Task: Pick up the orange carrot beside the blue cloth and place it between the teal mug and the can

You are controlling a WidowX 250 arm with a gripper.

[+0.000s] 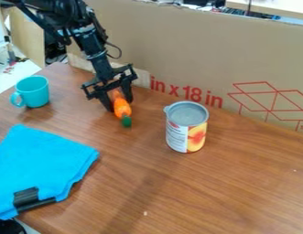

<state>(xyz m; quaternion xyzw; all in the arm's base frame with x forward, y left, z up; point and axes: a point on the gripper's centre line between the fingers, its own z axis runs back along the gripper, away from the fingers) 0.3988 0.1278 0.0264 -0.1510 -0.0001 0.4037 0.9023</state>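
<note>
The black gripper (119,104) hangs down over the back left part of the wooden table, near the cardboard wall. An orange toy carrot (122,109) with a green end is right at the gripper, its upper part within the gripper's outline and its green end pointing toward the camera. Whether the carrot is held or rests on the table, I cannot tell. To the right of the gripper stands an upright can (187,128) with a grey lid and a fruit label. A teal cup (34,92) stands upright at the left, its handle facing left.
A folded bright blue cloth (40,164) lies at the left front, with a black strip (32,199) on its lower part. The cardboard wall (178,50) with red print runs along the back of the wooden table (220,196).
</note>
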